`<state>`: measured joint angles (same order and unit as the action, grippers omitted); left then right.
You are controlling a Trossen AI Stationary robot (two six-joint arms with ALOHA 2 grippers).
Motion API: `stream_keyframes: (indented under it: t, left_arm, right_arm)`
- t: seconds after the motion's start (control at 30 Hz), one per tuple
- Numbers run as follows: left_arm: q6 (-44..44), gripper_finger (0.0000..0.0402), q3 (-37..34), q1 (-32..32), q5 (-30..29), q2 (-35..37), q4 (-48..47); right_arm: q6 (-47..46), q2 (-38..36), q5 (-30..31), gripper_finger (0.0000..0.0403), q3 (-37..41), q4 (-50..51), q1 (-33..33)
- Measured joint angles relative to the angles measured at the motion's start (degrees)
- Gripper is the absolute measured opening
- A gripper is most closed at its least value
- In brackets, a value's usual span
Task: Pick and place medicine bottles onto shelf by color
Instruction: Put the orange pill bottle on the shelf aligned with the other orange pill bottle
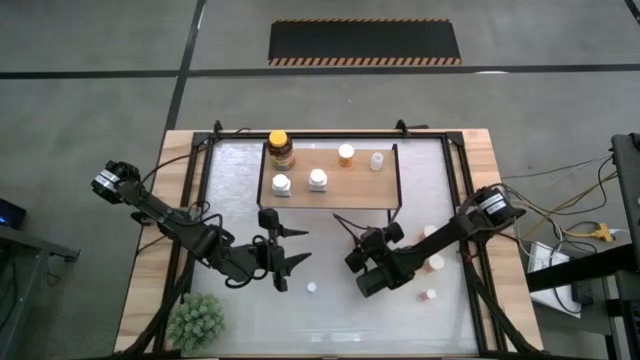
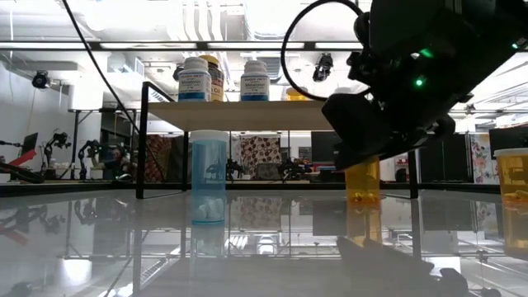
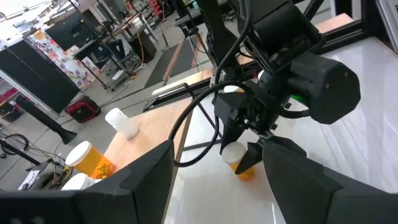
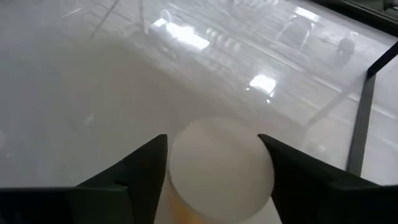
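In the high view the left arm enters from the left edge of the frame and slants down toward the lower middle. Its end effector [image 1: 287,250] sits at lower centre-left with both dark fingers spread wide apart, pointing toward the right of the frame and holding nothing; in the left wrist view those fingers [image 3: 134,183] frame the bottom of the frame, well apart.

The right arm enters from the right edge and slants down and left to lower centre-right. Its end effector [image 1: 377,268] is tilted downward, and in the right wrist view its two fingers [image 4: 134,177] stand on either side of an orange bottle's pale cap [image 4: 221,165], just beside it.
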<state>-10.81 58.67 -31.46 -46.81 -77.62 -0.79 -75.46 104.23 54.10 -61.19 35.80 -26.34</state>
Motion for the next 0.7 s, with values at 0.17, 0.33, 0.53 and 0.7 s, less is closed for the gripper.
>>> stream_keyframes:
  t: [0.17, 0.33, 0.53, 0.7]
  left_arm:
    - [-0.32, 0.0228, 0.31, 0.0, -0.01, 0.0, 0.41]
    - [-1.12, 0.0228, 0.22, 0.0, -0.05, 0.02, 0.37]
    - [-1.14, 0.0228, 0.09, 0.0, -0.13, 0.02, 0.42]
    - [-0.51, 0.0228, 0.18, -0.02, -0.13, 0.02, 0.41]
  right_arm:
    - [2.48, -1.4, -0.5, 0.0191, 0.01, -0.12, -0.05]
    - [4.63, -3.68, -2.62, 0.0192, 0.02, -0.08, -0.55]
    - [6.95, -7.6, -4.28, 0.0215, 0.02, -0.12, -2.85]
    - [14.6, -12.49, -8.97, 0.0202, -0.79, -0.28, -6.06]
